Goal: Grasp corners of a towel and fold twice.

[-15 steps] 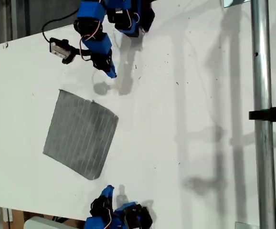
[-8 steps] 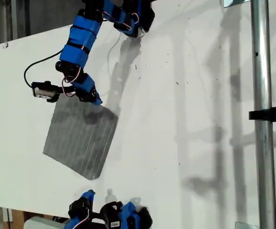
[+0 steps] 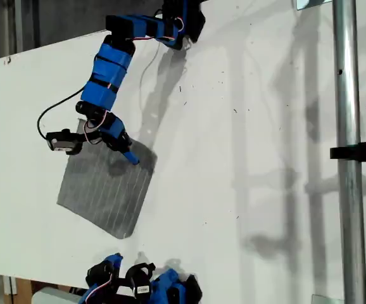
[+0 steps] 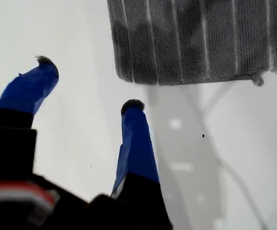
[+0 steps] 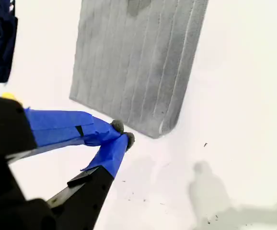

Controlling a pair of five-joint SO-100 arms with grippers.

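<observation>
Towel (image 4: pixel 201 40) lies just beyond my first gripper (image 4: pixel 88 84), whose jaws are spread, nothing between them.

"What's different?"

"My first gripper (image 3: pixel 131 157) is no longer up near the arm's base. The arm now reaches out, and its jaws hang over the towel (image 3: pixel 104 190) by the corner (image 3: pixel 152 154) nearest the exterior view's top right."

"And the other one?"

"My second gripper (image 3: pixel 111 261) is now higher and further toward the exterior view's left."
</observation>
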